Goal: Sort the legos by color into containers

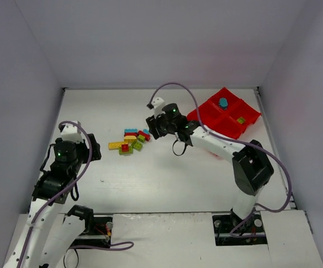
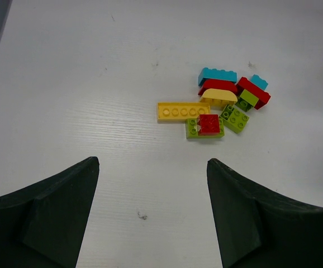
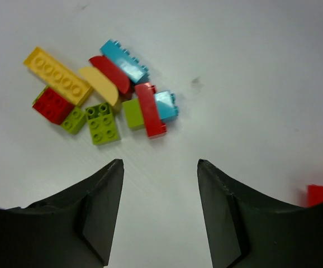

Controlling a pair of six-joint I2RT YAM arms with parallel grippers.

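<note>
Down at the near edge sit the two arm bases, and both arms reach out over the white table (image 1: pixel 167 178). On the near left, the left gripper (image 1: pixel 93 151) hangs high with its dark fingers (image 2: pixel 55 212) spread wide and nothing between them. Its wrist camera looks straight across bare tabletop at the legos (image 1: pixel 132 139), which lie a little further out and to its right.

The pile sits mid-table, left of centre. A long yellow plate (image 2: pixel 183 110) lies on its left side. Touching its right end is a red square brick (image 2: pixel 209 124) stacked on a lime one, and a lime two-by-two (image 2: pixel 234 118) lies just beside that. Behind them come a yellow curved piece (image 2: pixel 218 97), a red curved piece (image 2: pixel 220 86) and a cyan brick (image 2: pixel 217 75), packed close together. On the right edge a long red brick (image 2: pixel 253 91) lies between a small lime block (image 2: pixel 248 98) and a small cyan block (image 2: pixel 258 81).

Over comes the right arm, stretched across from the near right, its right gripper (image 1: pixel 152 127) poised just right of the pile. The jaws stand apart, nothing pinched, and the right wrist view shows the bricks just beyond the fingertips (image 3: pixel 108 184), not touching them.

Far right, the red tray (image 1: pixel 209 111) sits turned cornerwise. One cyan piece (image 1: pixel 223 103) rests in its far compartment and one lime piece (image 1: pixel 241 119) in its right compartment.
</note>
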